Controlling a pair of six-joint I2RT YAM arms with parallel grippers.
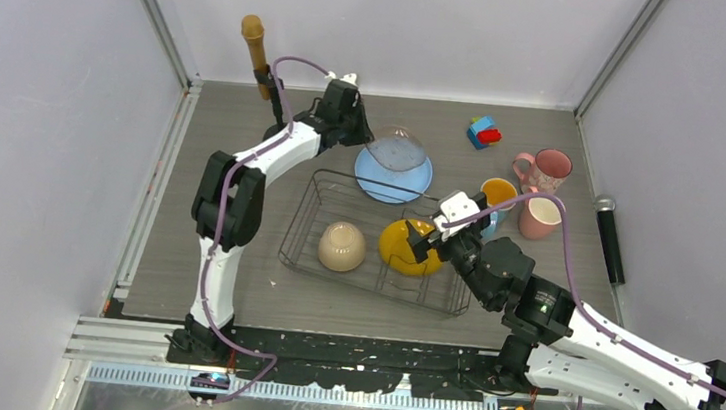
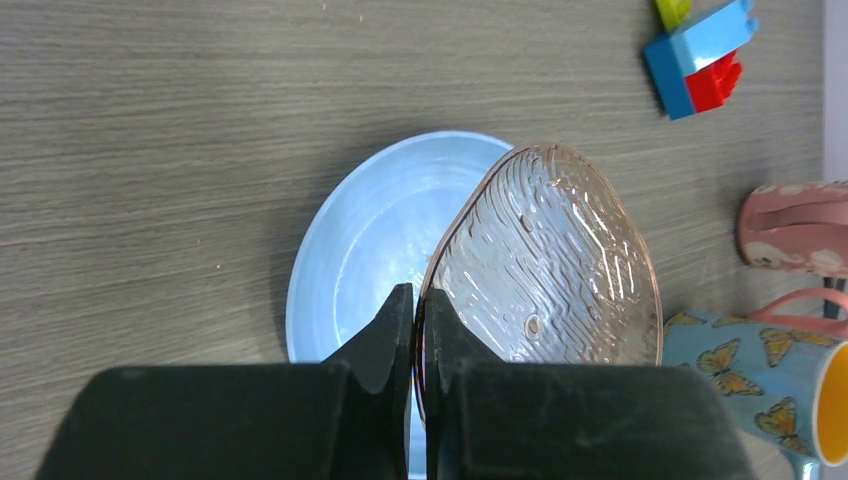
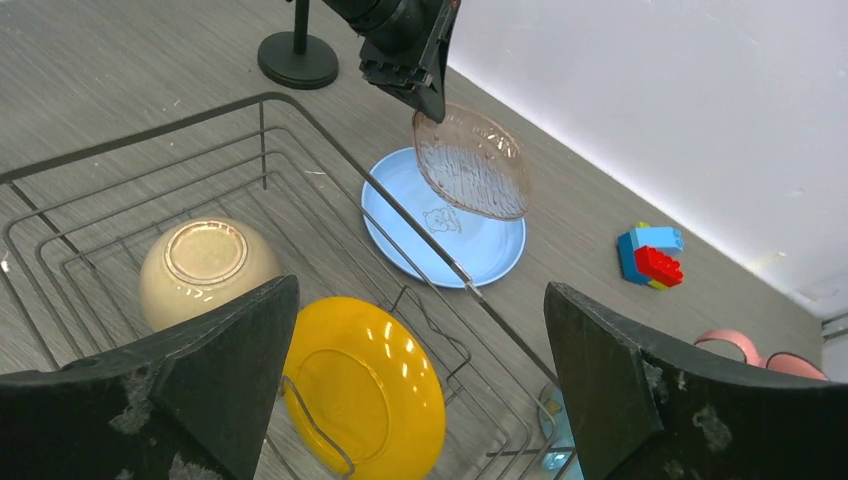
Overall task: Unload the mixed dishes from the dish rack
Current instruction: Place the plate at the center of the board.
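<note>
1. Top external view, starting left: a brown microphone (image 1: 253, 39) stands at 10 o'clock of the left hand (image 1: 365, 137). It's near that arm, so a wide swing back could knock it over.
2. The left hand is pinched shut on the thin rim of a clear glass dish (image 2: 550, 260). The dish hangs tilted over the light-blue plate (image 1: 396, 186), which lies on the bench at 12 o'clock of the dish rack (image 1: 298, 217). An edge grip on slick glass looks sketchy to me. If it twists or lets go high, glass hits plate and something could chip or skid.
3. Inside the rack, the beige bowl (image 1: 342, 246) sits upside down at 9 o'clock of the yellow plate (image 1: 405, 249), which leans among the dividers.
4. The right hand (image 3: 418, 292) is spread wide, holding nothing, just above that yellow plate. My worry is a finger snagging a wire and dragging the whole rack, or the glossy plate slipping out.
5. At 2 o'clock of the rack it's crowded: blue mug (image 1: 497, 196) and two pink mugs (image 1: 546, 168). Setting anything down there risks a bump.
6. The bench (image 1: 233, 125) is grey wood-grain and matte. Plain pale walls close in three sides, with metal framing in the corners.
</note>
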